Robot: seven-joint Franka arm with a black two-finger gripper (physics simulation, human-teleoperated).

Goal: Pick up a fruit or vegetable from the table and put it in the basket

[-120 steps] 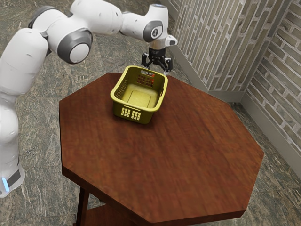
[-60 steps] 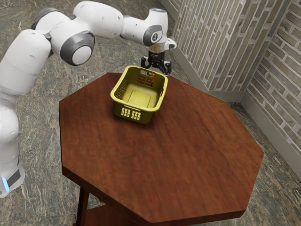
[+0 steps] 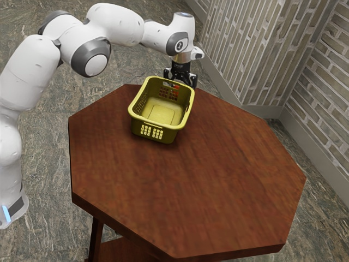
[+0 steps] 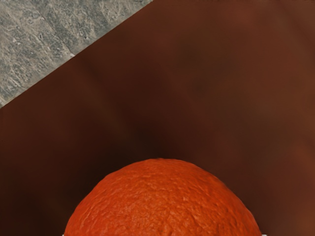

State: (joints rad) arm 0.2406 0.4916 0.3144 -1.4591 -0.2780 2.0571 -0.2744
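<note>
Orange (image 4: 162,201) right under us, our gripper (image 3: 180,82) spread open behind the basket (image 3: 157,134)! We're at the grasp, it seems; next, settle around it, then squeeze.

Floor (image 3: 38,174): mottled grey stone with paler veins, lying at the exterior view's left, far side and right.
Brick wall (image 3: 234,43): far and to the exterior view's right, pale narrow bricks between brownish joints, its faces meeting at corners.
Skirting (image 3: 263,112): plain grey, along the wall's foot.
</note>
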